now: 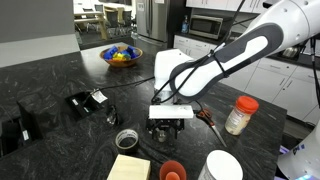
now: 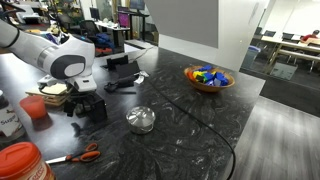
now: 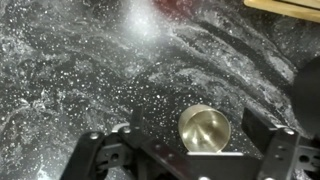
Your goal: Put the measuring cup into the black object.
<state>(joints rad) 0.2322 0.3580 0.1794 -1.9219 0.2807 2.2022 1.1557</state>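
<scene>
My gripper (image 1: 171, 124) (image 2: 87, 107) hangs open and empty just above the dark speckled counter. In the wrist view its fingers (image 3: 196, 148) stand wide apart on either side of a shiny round metal measuring cup (image 3: 204, 128) that stands upright on the counter (image 2: 140, 120). A small dark scoop with a thin handle lies on the counter beyond the gripper, apart from it. A black boxy object (image 1: 20, 128) stands at the far edge of the counter; its top is too small to make out.
A flat black gadget with a white label (image 1: 86, 100), a black-rimmed dish (image 1: 126, 138), a wooden block (image 1: 128, 167), a red cup (image 1: 172, 170), an orange-lidded jar (image 1: 240, 115), scissors (image 2: 75, 155), a fruit bowl (image 2: 207, 77) and a cable (image 2: 190, 120) lie around the gripper.
</scene>
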